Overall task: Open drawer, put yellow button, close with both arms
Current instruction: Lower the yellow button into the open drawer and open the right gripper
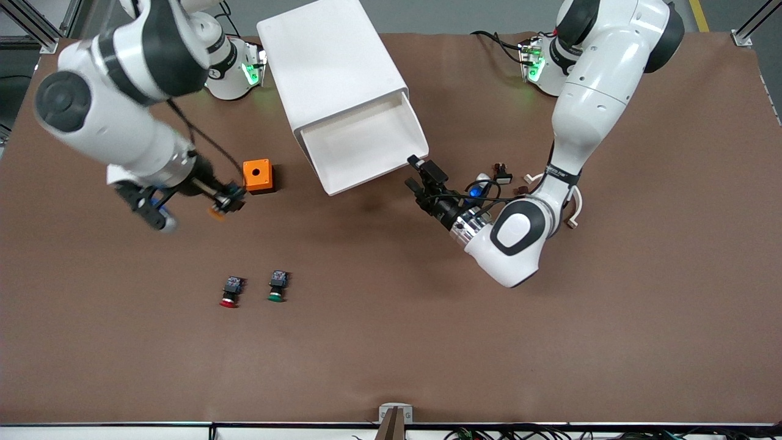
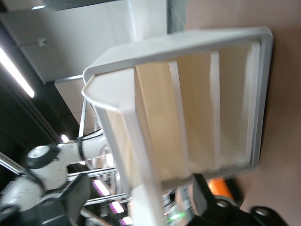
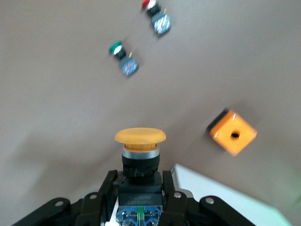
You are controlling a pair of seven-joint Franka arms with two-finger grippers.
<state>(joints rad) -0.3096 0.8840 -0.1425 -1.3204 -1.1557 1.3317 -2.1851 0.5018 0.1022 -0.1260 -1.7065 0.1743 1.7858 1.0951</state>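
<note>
The drawer (image 1: pixel 360 145) stands pulled out of the white cabinet (image 1: pixel 330 61), its tray bare. My left gripper (image 1: pixel 418 173) is at the drawer's front corner toward the left arm's end, open. In the left wrist view the drawer (image 2: pixel 197 108) fills the frame and its front edge runs between the spread fingers (image 2: pixel 202 193) of the left gripper (image 2: pixel 138 190). My right gripper (image 1: pixel 227 200) hovers beside the orange box, shut on the yellow button (image 1: pixel 215 212). In the right wrist view the right gripper (image 3: pixel 140 188) clamps the yellow button (image 3: pixel 140 136) by its black body, cap outward.
An orange box (image 1: pixel 257 176) with a round hole sits between the right gripper and the cabinet. A red-capped button (image 1: pixel 230 292) and a green-capped button (image 1: pixel 277 287) lie nearer the front camera. Small loose parts (image 1: pixel 504 177) lie by the left arm.
</note>
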